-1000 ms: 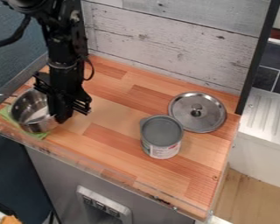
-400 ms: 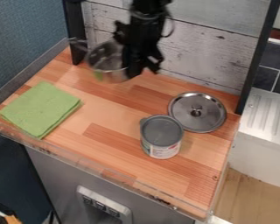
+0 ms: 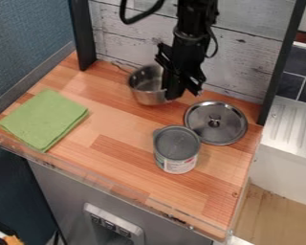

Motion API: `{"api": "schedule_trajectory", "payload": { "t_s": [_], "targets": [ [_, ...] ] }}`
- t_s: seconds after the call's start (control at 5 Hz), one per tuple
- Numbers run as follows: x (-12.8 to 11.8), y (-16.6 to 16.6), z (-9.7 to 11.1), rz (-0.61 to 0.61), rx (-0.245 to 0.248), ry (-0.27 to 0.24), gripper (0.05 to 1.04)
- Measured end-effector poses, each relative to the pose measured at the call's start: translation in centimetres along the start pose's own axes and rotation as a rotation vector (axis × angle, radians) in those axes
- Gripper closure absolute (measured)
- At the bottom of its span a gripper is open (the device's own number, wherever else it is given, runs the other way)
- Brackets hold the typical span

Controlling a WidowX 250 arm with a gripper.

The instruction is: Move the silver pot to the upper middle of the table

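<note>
The black gripper (image 3: 175, 92) hangs over the upper middle of the wooden table (image 3: 120, 122), at the right side of the silver pot (image 3: 146, 88). It is shut on the pot's right rim, and its black body hides that part of the rim. The pot looks upright, with its thin handle toward the upper left, close to the back wall. Whether its base touches the wood I cannot tell.
A green folded cloth (image 3: 44, 118) lies at the left. A metal lid (image 3: 215, 122) with a knob lies to the right of the gripper, and a grey-topped can (image 3: 177, 149) stands in front of it. White wooden boards (image 3: 245, 52) rise behind the table.
The gripper has carried the pot from the green cloth at the left, up and across to the upper middle. Since the last earlier frame both are farther right and the pot appears lower.
</note>
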State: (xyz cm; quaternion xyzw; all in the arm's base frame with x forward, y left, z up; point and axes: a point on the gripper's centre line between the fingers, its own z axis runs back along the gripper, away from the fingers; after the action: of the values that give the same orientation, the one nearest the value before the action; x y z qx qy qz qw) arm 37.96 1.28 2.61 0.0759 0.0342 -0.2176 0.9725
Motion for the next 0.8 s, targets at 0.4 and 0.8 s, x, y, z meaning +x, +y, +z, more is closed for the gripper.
{"api": "schedule_trajectory", "payload": {
  "t_s": [0.4,0.8],
  "targets": [
    [-0.1,0.0,-1.6,0.006,-0.023,0.036,0.979],
    [-1.0,0.0,0.7,0.070,-0.052,-0.016,0.528]
  ]
}}
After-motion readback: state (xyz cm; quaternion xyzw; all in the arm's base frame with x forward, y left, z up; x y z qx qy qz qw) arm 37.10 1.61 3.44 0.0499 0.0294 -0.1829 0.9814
